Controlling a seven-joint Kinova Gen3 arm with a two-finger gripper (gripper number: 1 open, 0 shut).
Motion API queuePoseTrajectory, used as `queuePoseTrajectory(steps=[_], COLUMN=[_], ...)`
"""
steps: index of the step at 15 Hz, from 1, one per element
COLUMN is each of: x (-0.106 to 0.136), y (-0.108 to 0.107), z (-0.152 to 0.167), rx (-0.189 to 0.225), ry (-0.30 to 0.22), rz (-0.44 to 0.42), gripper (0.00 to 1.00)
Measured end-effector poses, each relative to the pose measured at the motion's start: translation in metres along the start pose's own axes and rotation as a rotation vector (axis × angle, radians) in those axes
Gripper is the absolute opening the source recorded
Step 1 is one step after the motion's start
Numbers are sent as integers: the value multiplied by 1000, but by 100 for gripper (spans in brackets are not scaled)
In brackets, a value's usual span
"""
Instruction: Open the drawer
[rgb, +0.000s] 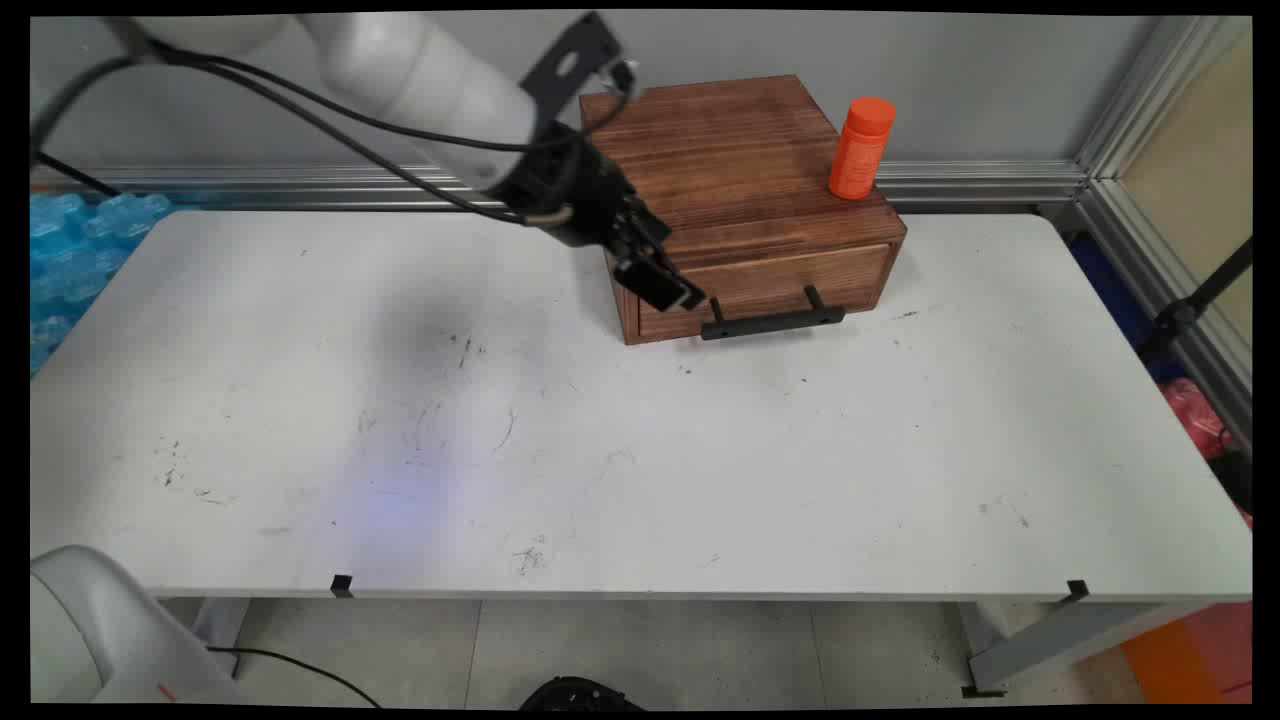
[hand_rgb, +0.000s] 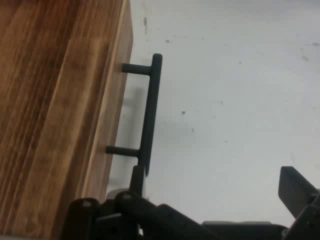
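From my seat, the near part of the white bench (rgb: 640, 480) is bare, scuffed surface with grey smudges. Further back stands the wooden drawer box (rgb: 745, 190), my landmark for everything else. Its single drawer front (rgb: 770, 285) looks flush with the box face, and a black bar handle (rgb: 772, 320) runs across it on two short posts.

The gripper (rgb: 668, 285) hangs at the front left corner of the box, just off the left end of the handle. Its fingers stand spread apart with nothing between them: in the hand view one finger (hand_rgb: 135, 182) lies right by the handle's (hand_rgb: 150, 115) near end, so close I cannot tell whether they touch, and the other finger (hand_rgb: 296, 192) sits well out over the bare bench (hand_rgb: 235, 100), away from the box (hand_rgb: 55, 110).

On top of the box, near its right front corner, an orange bottle (rgb: 861, 148) with an orange cap stands upright.
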Motion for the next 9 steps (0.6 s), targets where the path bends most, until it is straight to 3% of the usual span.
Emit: queuePoseTrajectory(steps=[9], x=[30], y=[9], z=[72], rx=[54], ry=[-57], rz=[-29], gripper=[100])
